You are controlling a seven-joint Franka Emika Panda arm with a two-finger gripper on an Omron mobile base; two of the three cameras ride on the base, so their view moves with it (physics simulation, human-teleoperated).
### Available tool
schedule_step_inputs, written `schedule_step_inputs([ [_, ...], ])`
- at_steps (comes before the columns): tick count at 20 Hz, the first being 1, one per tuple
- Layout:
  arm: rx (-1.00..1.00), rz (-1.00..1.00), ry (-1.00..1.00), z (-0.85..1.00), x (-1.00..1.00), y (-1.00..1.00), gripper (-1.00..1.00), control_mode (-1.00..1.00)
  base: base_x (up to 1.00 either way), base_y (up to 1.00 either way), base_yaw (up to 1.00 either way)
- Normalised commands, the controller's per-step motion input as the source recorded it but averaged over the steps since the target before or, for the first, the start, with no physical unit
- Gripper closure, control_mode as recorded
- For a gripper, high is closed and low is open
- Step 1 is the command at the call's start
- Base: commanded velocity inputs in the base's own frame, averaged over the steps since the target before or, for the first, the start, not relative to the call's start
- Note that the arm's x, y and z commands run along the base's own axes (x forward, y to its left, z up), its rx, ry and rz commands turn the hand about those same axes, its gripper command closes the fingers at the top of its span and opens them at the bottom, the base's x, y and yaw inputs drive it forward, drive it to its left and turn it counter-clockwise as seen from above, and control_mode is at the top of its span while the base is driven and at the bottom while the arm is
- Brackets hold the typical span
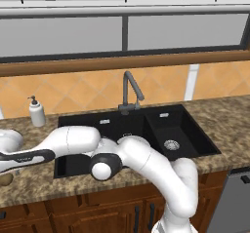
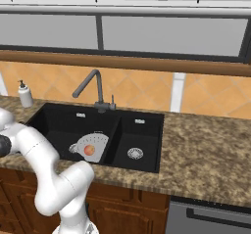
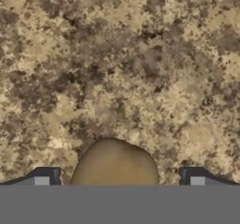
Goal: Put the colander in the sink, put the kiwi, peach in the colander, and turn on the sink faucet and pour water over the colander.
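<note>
So the kiwi [image 3: 115, 164] sat dead centre between the jaws in the hand view, right in the gap with both dark tips spread wide on either side of it, nothing pinched yet. Its long axis was hard to call since only the top of it showed, so I couldn't tell. It lay on the speckled granite counter [image 3: 140, 68], out toward the counter's left end, with bare stone around it. Over in the sink [image 2: 59, 123], the colander [image 2: 93, 142] was already in the big basin with the peach [image 2: 89, 150] inside, under the faucet [image 2: 93, 88]. Looked to me like a straight drop and squeeze.
</note>
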Motion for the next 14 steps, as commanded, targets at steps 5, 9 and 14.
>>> schedule_step_inputs([
  [5, 0.00, 0.00, 0.02, -0.23, -0.04, 0.01, -1.00, -1.00, 0.00, 0.00, 0.00],
  [9, 0.00, -0.01, 0.01, -0.23, -0.02, 0.07, -1.00, -1.00, 0.00, 0.00, 0.00],
  [14, 0.00, -0.01, 0.00, -0.14, 0.00, 0.04, 1.00, -1.00, 0.00, 0.00, 0.00],
])
